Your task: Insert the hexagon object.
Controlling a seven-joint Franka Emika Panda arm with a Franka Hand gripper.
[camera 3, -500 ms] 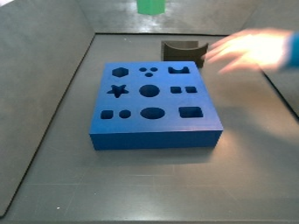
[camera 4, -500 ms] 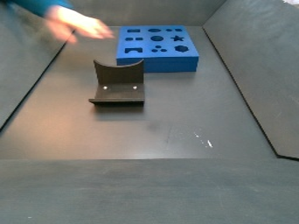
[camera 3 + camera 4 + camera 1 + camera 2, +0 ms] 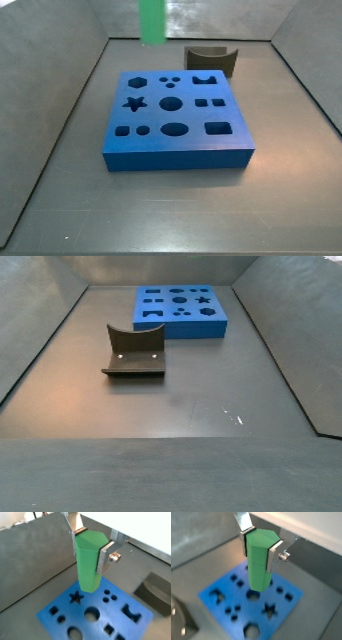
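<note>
My gripper (image 3: 91, 544) is shut on the hexagon object (image 3: 88, 567), a bright green hexagonal peg, and holds it upright near its top, high above the blue board (image 3: 61, 614). Both wrist views show the silver fingers (image 3: 276, 552) clamped on opposite sides of the peg (image 3: 260, 567), with the board (image 3: 288, 604) and its shaped holes below. In a side view only the peg (image 3: 154, 20) shows, at the top edge, beyond the far left corner of the board (image 3: 190, 116), which has a hexagonal hole (image 3: 136, 82). In a side view neither peg nor gripper shows above the board (image 3: 181, 328).
A dark curved block (image 3: 210, 60) stands just behind the board's far right corner; it shows again in a side view (image 3: 134, 351) and in both wrist views (image 3: 157, 592) (image 3: 181, 619). Grey walls enclose the floor on three sides.
The blurred hand over the curved block has gone from both side views. The green peg has come lower and a little left in a side view, showing more of its length.
</note>
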